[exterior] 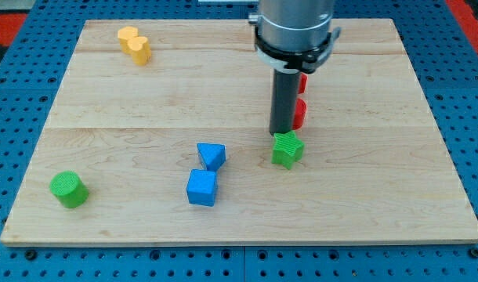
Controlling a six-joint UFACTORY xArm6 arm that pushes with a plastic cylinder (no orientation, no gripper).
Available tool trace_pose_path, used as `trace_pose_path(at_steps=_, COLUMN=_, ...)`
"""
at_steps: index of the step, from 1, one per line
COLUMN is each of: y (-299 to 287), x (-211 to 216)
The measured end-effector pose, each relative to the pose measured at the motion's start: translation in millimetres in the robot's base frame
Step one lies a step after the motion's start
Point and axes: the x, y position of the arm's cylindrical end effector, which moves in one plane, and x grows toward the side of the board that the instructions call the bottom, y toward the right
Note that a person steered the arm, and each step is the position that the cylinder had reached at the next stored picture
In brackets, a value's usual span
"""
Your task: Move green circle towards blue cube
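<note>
A pale wooden board [145, 94] with faint grain lines sits on a bright blue table [474, 117] dotted with dark holes. On the board are a yellow block [135, 44], a green circle [69, 189], a blue cube [202, 188], a blue triangular block [211, 155], a green block [287, 149] and two red blocks [300, 113]. The rod is dark grey, its tip [281, 133] nearly black.

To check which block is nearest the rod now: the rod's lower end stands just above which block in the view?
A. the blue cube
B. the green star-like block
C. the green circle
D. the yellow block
B: my tip ends right at the top edge of the green star-like block, far from the green circle at the view's lower left.
</note>
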Motion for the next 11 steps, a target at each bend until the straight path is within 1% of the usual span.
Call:
trace_pose_path(at_steps=2, y=1, x=20)
trace_pose_path(at_steps=3, y=0, x=23)
trace_pose_path(at_steps=4, y=-23, x=-9)
trace_pose_path(at_steps=5, y=-98, x=-26)
trace_pose_path(at_steps=6, y=-198, x=-25)
trace_pose_path(at_steps=7, y=-287, x=-19)
trace_pose_path(at_steps=8, y=-324, x=18)
trace_pose_path(at_steps=9, y=-324, x=52)
trace_pose_path(at_steps=10, y=-296, x=79)
trace_pose_path(at_steps=11, y=-283, x=100)
